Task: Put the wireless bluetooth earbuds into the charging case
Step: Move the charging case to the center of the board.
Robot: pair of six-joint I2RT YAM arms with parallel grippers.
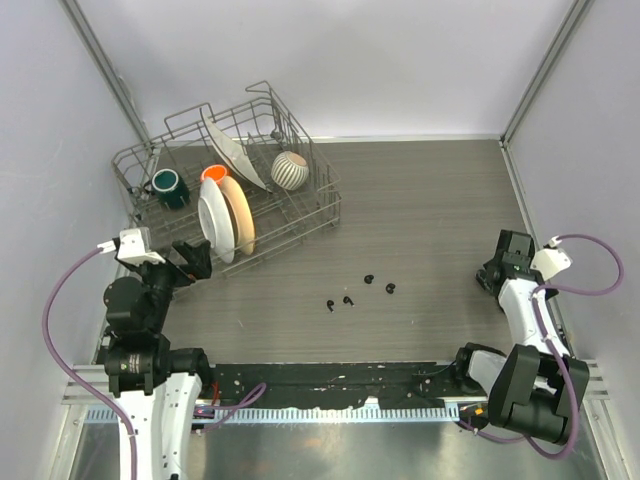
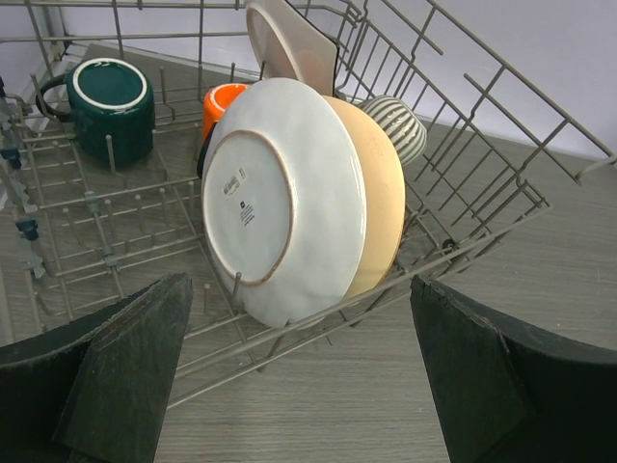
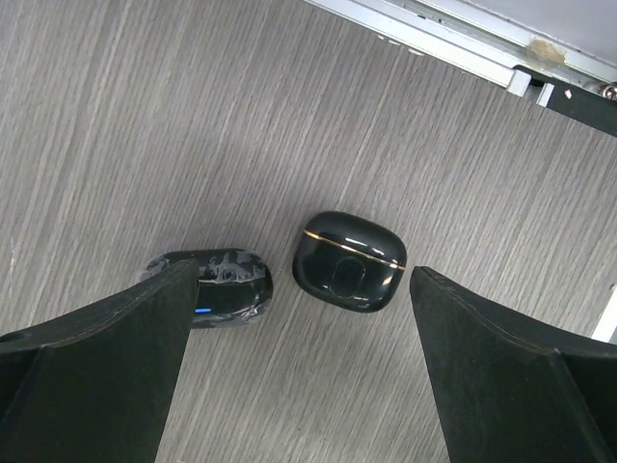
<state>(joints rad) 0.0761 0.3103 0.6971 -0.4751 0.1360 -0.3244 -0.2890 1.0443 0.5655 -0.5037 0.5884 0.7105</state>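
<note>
The left gripper (image 1: 195, 260) is held with its jaws spread wide and nothing between them, facing the wire dish rack (image 1: 318, 205). In the left wrist view a printed maker's mark is seen on the underside of the white plate (image 2: 280, 198), but it is too small to be read. No other writing is legible.

Four earbuds (image 1: 347, 300) lie loose on the grey wood-grain table (image 1: 430, 200) near its middle, well apart from both grippers. Each is tiny and black, with a rounded bud and a short stem.

At the right edge, the right gripper (image 3: 304, 318) is released, with its fingers parted above two cases. The charging case (image 3: 349, 262) is glossy black, closed, with a thin gold seam. Just beside it lies the marbled dark case (image 3: 217, 285), on which a small blue light shows. Neither case is gripped.
</note>
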